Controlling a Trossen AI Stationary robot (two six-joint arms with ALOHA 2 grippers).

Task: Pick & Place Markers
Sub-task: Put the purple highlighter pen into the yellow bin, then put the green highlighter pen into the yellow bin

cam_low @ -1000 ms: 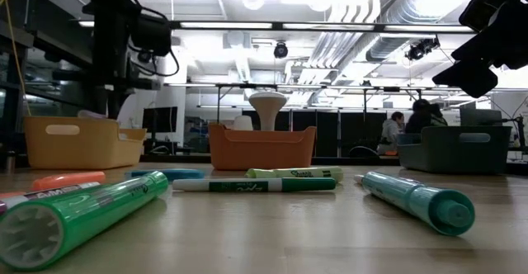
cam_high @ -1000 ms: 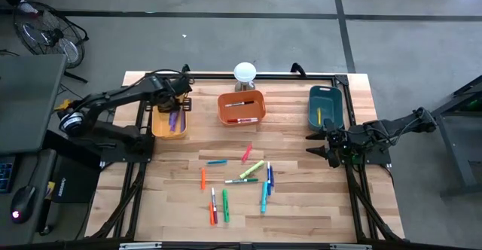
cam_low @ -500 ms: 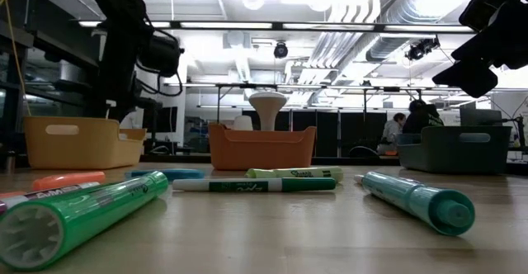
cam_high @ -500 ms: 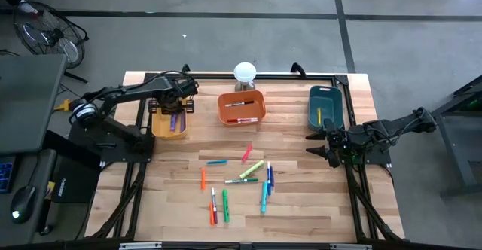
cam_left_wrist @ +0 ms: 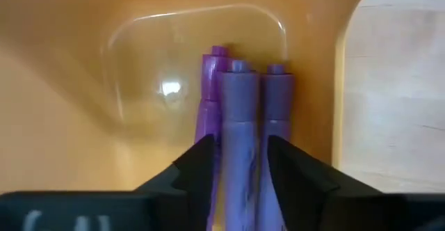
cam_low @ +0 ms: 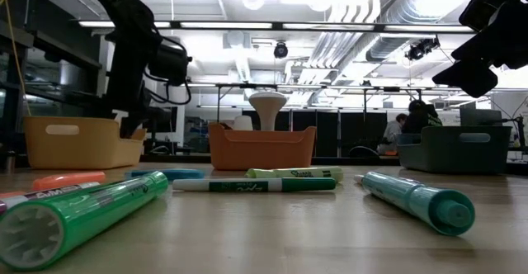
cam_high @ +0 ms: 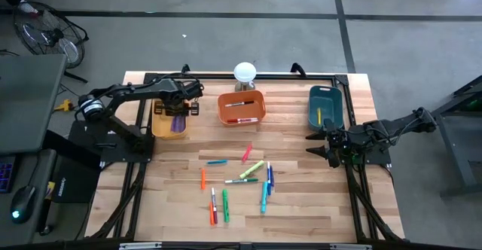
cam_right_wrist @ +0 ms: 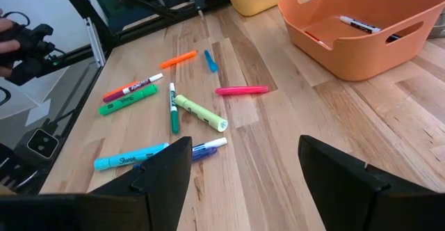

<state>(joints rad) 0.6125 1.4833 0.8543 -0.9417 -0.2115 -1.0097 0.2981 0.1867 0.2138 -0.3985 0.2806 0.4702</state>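
Near the front of the table (cam_high: 316,220), loose markers (cam_high: 242,181) await sorting. Beside them, the right gripper (cam_high: 322,146) hangs idle, fingers spread. Farther back, the left gripper (cam_left_wrist: 236,163) has lowered into the yellow bin (cam_high: 158,126), fingers parting around a purple marker (cam_left_wrist: 238,120), likely just released.

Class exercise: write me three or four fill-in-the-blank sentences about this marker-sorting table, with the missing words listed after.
1. The left gripper hangs inside the ____ bin.
2. The markers lying in that bin are all ____.
3. The bin at the middle of the table's far edge is ____.
4. The right gripper waits, fingers ____, in front of the teal bin.

Missing words: yellow; purple; orange; open
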